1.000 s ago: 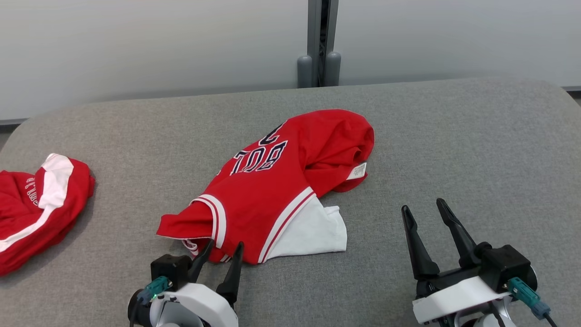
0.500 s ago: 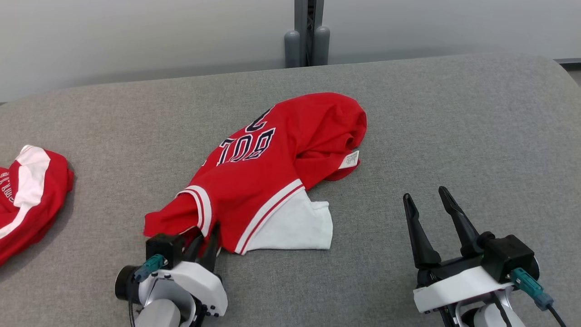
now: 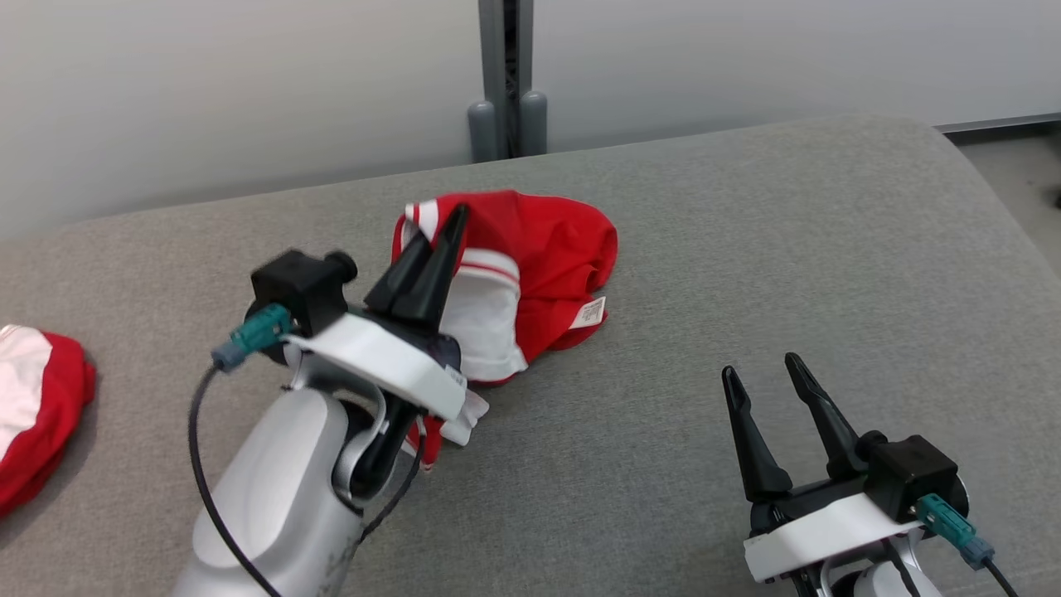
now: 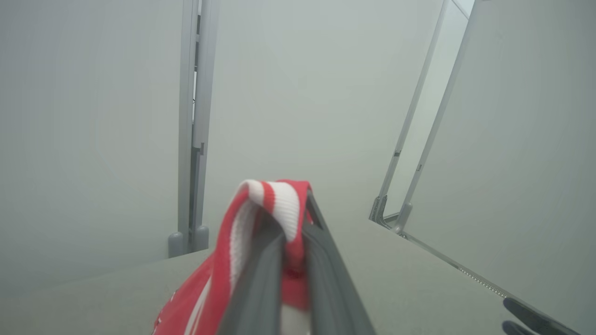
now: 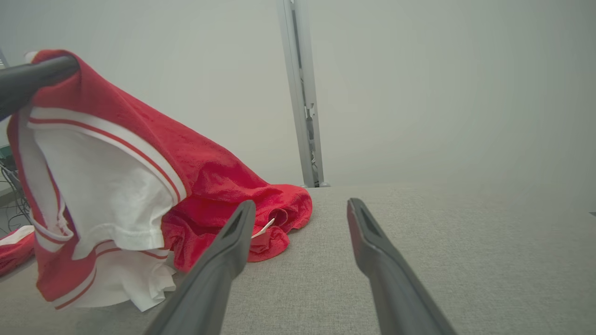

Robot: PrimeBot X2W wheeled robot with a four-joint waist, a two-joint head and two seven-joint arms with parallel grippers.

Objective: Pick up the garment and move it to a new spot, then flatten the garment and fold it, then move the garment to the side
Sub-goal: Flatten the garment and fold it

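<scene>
Head view: left gripper (image 3: 443, 228) has its fingers pressed together, pinching the striped red-and-white edge of the red garment (image 3: 555, 249) at the fingertips. The pinched edge is held up above the grey surface (image 3: 746, 232). The rest of the garment drapes down behind and to the right of those fingers, with a white panel hanging just under them. The red bulk and a small white label (image 3: 591, 313) rest on the surface beyond.

Left wrist view — the striped rib band is folded over the tips of the left fingers, and cloth trails down on their left side.

Right gripper (image 3: 760, 369) sits low at the right, fingers spread with nothing between them. It is well apart from the garment, which lies up and left of its fingertips.

Right wrist view: the garment is left of the spread fingers, its top corner hanging from a dark left-gripper finger at the far left.

Also a second red and white cloth (image 3: 33, 406) on the surface, well left of the left fingers. Grey post (image 3: 506, 83) stands against the pale wall (image 3: 249, 83) beyond.
</scene>
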